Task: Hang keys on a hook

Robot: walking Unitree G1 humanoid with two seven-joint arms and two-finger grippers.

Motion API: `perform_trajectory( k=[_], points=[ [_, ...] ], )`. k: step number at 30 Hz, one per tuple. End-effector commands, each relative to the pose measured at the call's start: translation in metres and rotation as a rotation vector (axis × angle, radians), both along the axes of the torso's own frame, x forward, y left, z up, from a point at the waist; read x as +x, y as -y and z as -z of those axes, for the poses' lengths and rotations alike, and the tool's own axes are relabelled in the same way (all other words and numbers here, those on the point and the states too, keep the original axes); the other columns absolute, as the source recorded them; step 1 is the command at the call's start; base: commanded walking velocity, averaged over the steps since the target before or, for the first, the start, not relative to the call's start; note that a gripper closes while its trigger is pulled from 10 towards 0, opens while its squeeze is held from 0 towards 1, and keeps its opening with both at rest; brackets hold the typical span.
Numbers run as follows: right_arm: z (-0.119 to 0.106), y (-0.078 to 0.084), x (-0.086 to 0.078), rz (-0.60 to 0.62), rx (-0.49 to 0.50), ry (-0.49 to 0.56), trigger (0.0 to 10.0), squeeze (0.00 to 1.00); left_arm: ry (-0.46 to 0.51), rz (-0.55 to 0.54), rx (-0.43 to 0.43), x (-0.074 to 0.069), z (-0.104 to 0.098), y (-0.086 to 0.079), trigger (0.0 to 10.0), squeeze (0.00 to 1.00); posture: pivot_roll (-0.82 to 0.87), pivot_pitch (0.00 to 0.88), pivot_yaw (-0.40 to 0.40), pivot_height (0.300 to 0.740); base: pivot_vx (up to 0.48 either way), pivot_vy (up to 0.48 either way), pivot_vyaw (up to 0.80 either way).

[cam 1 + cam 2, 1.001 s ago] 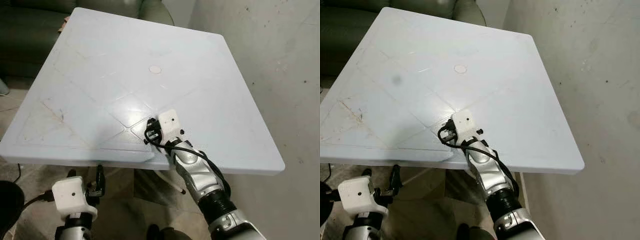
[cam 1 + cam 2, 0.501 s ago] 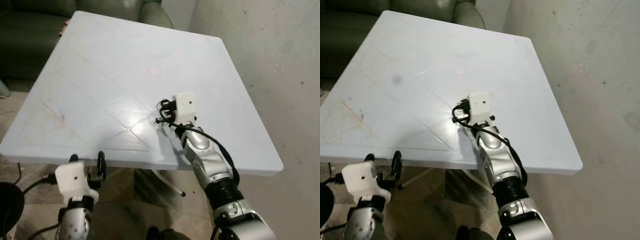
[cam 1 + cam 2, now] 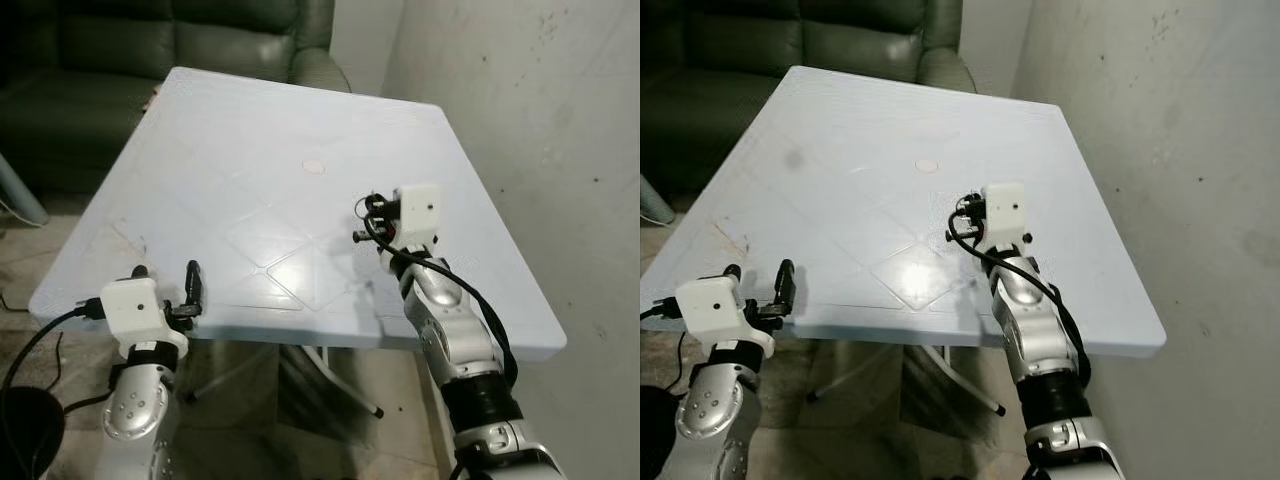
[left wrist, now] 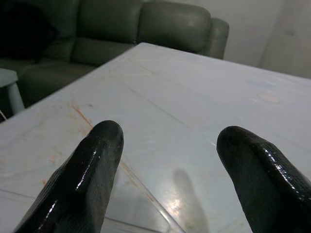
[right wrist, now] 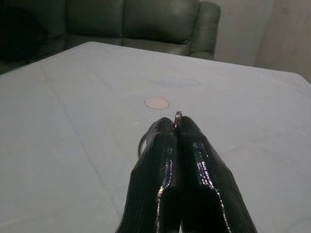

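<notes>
We judge the pickup finished and the carry just beginning: our right gripper point(image 5: 177, 127) is clenched on the keys, whose metal ring point(image 5: 178, 117) pokes out just above the pinched jaws, with a dark loop curving off to one side of them. No hook is visible near the jaws, so the next move calls for finding it, turning toward it, and presenting the ring open-side on.

Our right arm point(image 3: 455, 335) reaches forward, wrist raised, holding the jaws above the pale tabletop point(image 3: 250, 150). Beyond their tips lies a small round mark point(image 5: 156, 103). Our left gripper point(image 4: 167, 160) sits low at the near tabletop edge, jaws released and wide apart.
</notes>
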State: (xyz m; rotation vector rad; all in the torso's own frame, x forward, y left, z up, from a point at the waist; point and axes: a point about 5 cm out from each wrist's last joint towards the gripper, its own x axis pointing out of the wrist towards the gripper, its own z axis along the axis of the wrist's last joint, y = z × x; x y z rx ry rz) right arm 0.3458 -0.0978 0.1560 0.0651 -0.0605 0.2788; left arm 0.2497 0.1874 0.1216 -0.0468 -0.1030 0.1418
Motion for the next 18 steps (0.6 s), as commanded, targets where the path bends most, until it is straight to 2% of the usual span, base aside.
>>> perform_trajectory(
  k=[1,4,5,8,11,18],
  points=[
    [-0.005,0.007,-0.003,0.0,0.029,0.026,10.0,0.0,-0.021,0.004,-0.005,0.003,0.002,0.0,10.0,0.0,0.02,0.0,-0.097,0.74,0.0,0.0,0.0],
    [-0.006,0.007,-0.004,0.001,0.029,0.025,10.0,0.0,-0.021,0.004,-0.006,0.004,0.002,-0.001,10.0,0.0,0.02,0.0,-0.097,0.74,0.0,0.0,0.0],
    [-0.001,0.009,-0.008,-0.034,0.028,0.045,10.0,0.0,-0.024,0.003,-0.011,0.006,0.002,-0.002,10.0,0.0,0.01,0.0,-0.094,0.74,0.0,0.0,0.0],
    [0.016,0.022,-0.018,-0.073,0.031,0.039,10.0,0.0,-0.043,-0.017,0.043,0.008,0.001,-0.008,10.0,0.0,0.0,0.0,-0.085,0.74,0.0,0.0,0.0],
    [0.018,0.026,-0.02,-0.065,0.019,0.045,10.0,0.0,-0.053,-0.018,0.059,0.007,0.002,-0.011,10.0,0.0,0.0,0.0,-0.085,0.74,0.0,0.0,0.0],
    [0.024,0.032,-0.023,-0.019,0.005,0.041,10.0,0.0,-0.061,-0.051,-0.015,0.01,0.003,-0.021,10.0,0.0,-0.01,0.0,-0.077,0.74,0.0,0.0,0.0]
  ],
)
